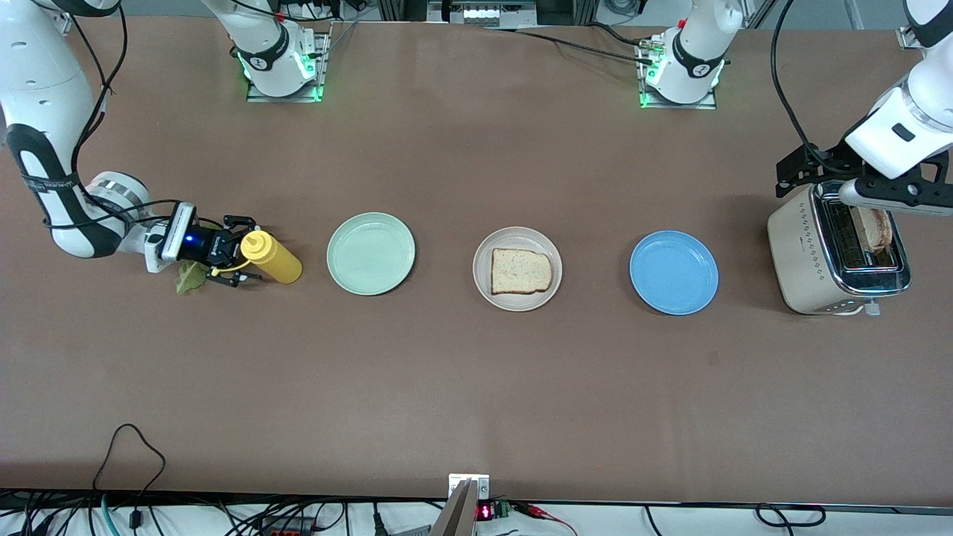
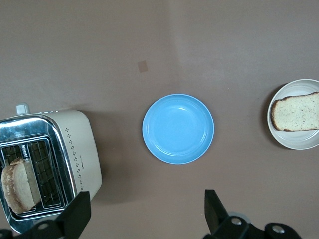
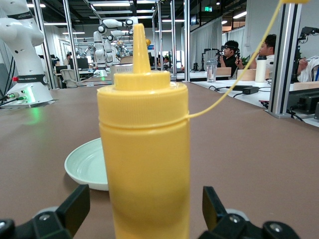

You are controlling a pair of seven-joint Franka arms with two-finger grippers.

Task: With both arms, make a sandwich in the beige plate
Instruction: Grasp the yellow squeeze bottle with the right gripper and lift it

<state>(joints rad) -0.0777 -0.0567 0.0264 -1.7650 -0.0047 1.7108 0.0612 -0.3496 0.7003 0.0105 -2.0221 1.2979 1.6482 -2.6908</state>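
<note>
While one bread slice (image 1: 521,271) sits on the round beige plate (image 1: 484,286) mid-frame, lettuce and top slice remain; left gripper (image 2: 144,216) and right gripper (image 1: 232,251) both gape, holding nothing.

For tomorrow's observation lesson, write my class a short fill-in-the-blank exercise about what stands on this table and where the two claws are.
1. The bread slice on the table lies on the ______ plate.
2. A second slice stands in the ______.
3. The right claw, fingers open, is at the yellow ______.
4. The plate nearest the toaster, where the open left claw hangs, is ______.

Missing words: beige; toaster; bottle; blue
</note>
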